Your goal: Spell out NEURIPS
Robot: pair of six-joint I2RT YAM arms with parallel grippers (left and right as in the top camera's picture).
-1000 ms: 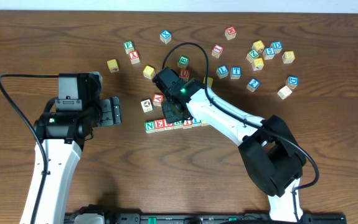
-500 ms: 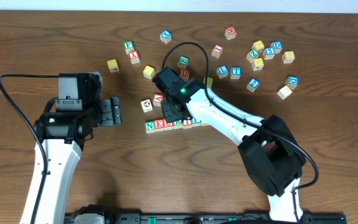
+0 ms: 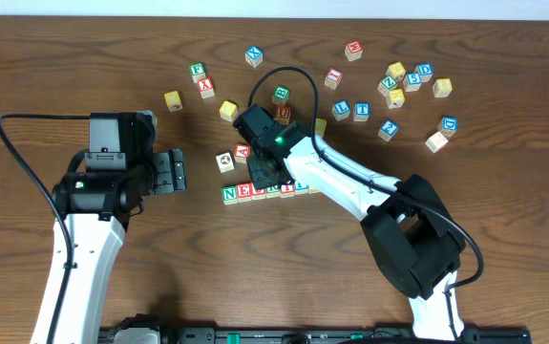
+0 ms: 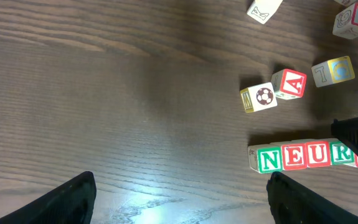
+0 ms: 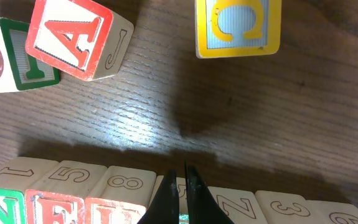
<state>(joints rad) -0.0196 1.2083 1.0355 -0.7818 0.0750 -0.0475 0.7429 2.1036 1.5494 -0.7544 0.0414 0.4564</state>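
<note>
A row of letter blocks [image 3: 264,190] lies on the table, reading N, E, U, R and on; it also shows in the left wrist view [image 4: 303,157] and the right wrist view [image 5: 104,186]. My right gripper [image 3: 266,175] is shut with nothing between its fingers, its tips [image 5: 180,177] pressed together over the middle of the row. My left gripper [image 3: 171,173] is open and empty, left of the row, over bare wood [image 4: 179,199]. A soccer-ball block [image 3: 224,161] and a red A block [image 3: 242,152] sit just behind the row.
A yellow C block [image 5: 238,28] lies beyond the row. Loose letter blocks are scattered across the far table: E [image 3: 197,70], a yellow one [image 3: 172,99], a cluster at the right [image 3: 403,81], L and T blocks [image 3: 350,111].
</note>
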